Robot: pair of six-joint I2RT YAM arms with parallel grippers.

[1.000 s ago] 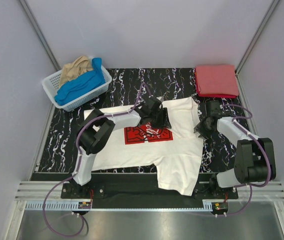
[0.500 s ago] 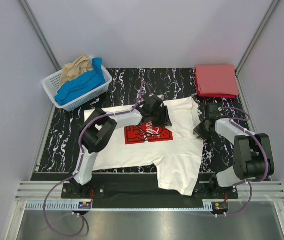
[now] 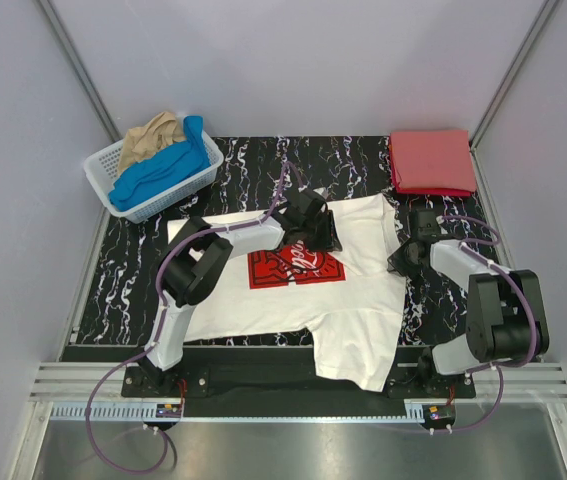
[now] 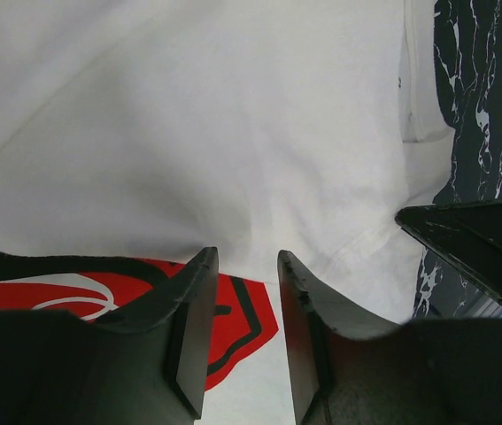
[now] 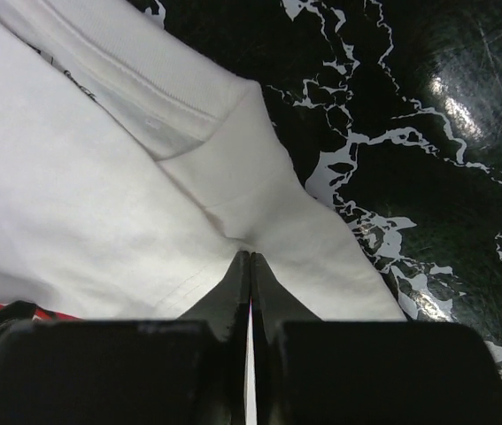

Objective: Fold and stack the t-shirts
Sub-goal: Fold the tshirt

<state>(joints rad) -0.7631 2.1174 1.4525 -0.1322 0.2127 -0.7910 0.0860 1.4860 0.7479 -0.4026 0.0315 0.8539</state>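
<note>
Grey walls close in a black, white-veined desk (image 3: 253, 160). From above, a white t-shirt (image 3: 353, 310) lies spread across the desk's middle, its red print (image 3: 293, 268) facing up and one part hanging over the near edge. A folded red t-shirt (image 3: 431, 160) sits at the far right corner. At the far left, a white basket (image 3: 158, 207) holds a blue t-shirt (image 3: 163, 170) and a tan t-shirt (image 3: 148, 138). The left arm (image 3: 233, 240) reaches over the white t-shirt just beyond the print, and the right arm (image 3: 463, 262) meets the shirt's right edge.

In the left wrist view, the left jaws stand apart over the white cloth (image 4: 189, 133), with the print's corner showing in the gap and the print's edge (image 4: 242, 310) at the near left.

In the right wrist view, the right jaws are pressed together on a pinch of the white t-shirt (image 5: 73, 195) near its edge, where the cloth puckers towards their tips. Bare desk (image 5: 410, 177) shows to the right.
</note>
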